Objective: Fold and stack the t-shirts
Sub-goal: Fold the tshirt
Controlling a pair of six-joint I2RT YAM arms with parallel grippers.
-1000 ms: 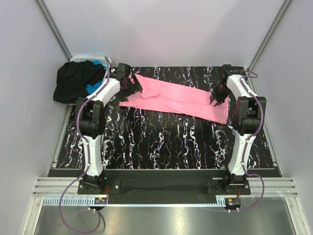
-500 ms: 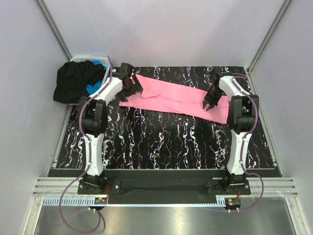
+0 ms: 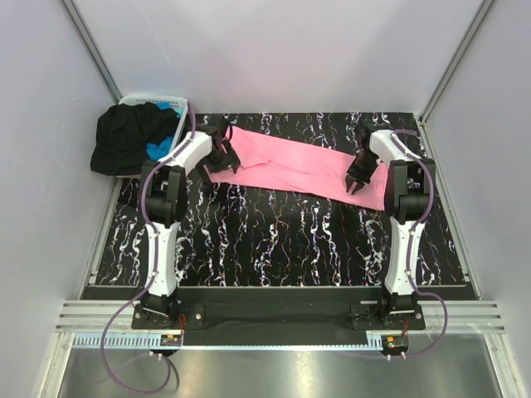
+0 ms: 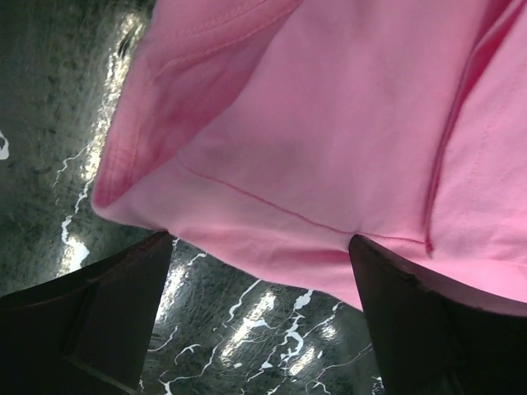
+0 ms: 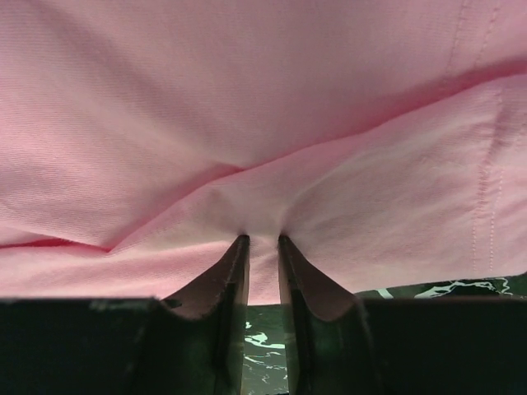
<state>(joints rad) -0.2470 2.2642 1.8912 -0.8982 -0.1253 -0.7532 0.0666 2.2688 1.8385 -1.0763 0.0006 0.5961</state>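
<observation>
Both sets of fingers have come a little toward the near edge over the last second, and the right fingers (image 5: 239,252) have narrowed. They are still closing over the pink t-shirt (image 3: 290,166) near its right end, close to the right edge of the bench (image 3: 274,245). Only a slit shows between them. I see the shirt drawn out as a long band across the far half of the bench, slanting from the far-left side toward the right edge. My left fingers (image 3: 221,155) are released and spread wide at the shirt's left end. Its hemmed edge lies just ahead of them, and they hold nothing. Beyond the far-left corner, the black t-shirt (image 3: 124,137) is heaped over the white basket (image 3: 141,100), with the blue t-shirt (image 3: 158,150) showing at its right side.
</observation>
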